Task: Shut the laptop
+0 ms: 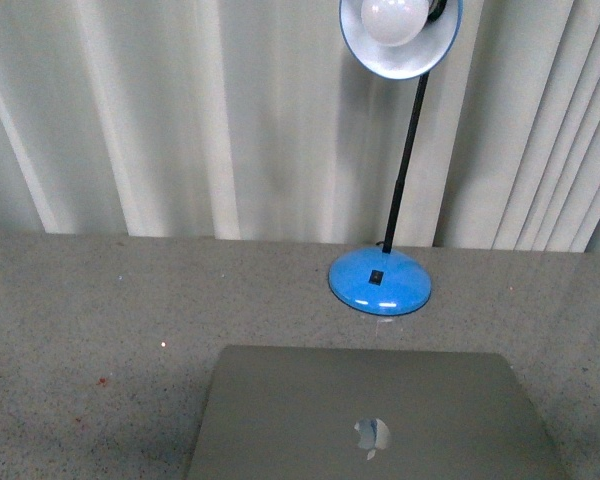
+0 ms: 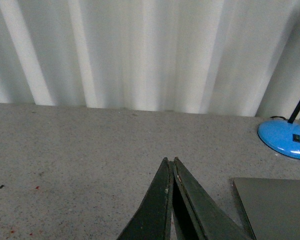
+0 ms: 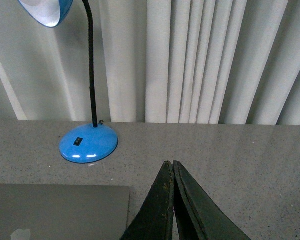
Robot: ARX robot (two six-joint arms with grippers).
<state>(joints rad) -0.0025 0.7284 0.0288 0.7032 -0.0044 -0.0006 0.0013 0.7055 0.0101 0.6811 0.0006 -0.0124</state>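
Note:
The grey laptop lies flat on the table near the front edge, lid down, with its shiny apple logo facing up. Neither arm shows in the front view. In the left wrist view my left gripper is shut and empty above the table, with a corner of the laptop off to one side of it. My right gripper is shut on nothing too, and the laptop lies on its other side.
A blue desk lamp stands behind the laptop, its round base on the grey speckled table and its shade high up. White curtains hang along the table's far edge.

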